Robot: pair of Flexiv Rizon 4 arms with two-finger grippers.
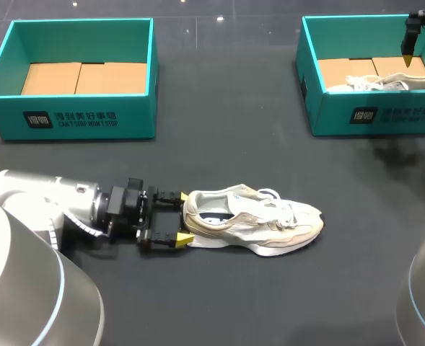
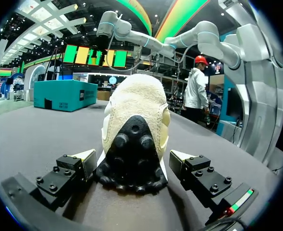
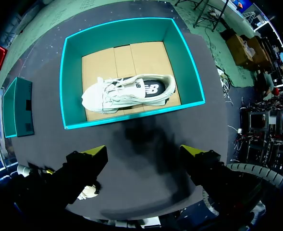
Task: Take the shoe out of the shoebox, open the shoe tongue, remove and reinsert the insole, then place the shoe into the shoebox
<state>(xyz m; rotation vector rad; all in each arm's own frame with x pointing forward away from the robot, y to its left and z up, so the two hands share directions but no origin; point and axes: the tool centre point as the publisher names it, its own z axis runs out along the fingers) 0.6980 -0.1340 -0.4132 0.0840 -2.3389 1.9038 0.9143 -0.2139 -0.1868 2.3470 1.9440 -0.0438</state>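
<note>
1. Head view: an open teal cardboard shoebox [image 1: 68, 119] with a bare brown floor stands far behind and to the left of the cream mesh sneaker [image 1: 263, 216].
2. That sneaker stands on its sole on the dark grey table [image 1: 219, 303], with its heel to the left and its toe to the right.
3. At the sneaker's heel sits the left gripper [image 1: 184, 218], open, with one yellow-tipped finger on each side of the heel. The left wrist view shows a slight gap at each tip.
4. Far behind and to the right of the sneaker stands a second teal shoebox [image 1: 378, 115], which holds a white-and-black trainer [image 3: 127, 91] lying flat.
5. The right gripper [image 3: 143, 151] hangs above that second shoebox with its fingers spread wide and nothing between them.
</note>
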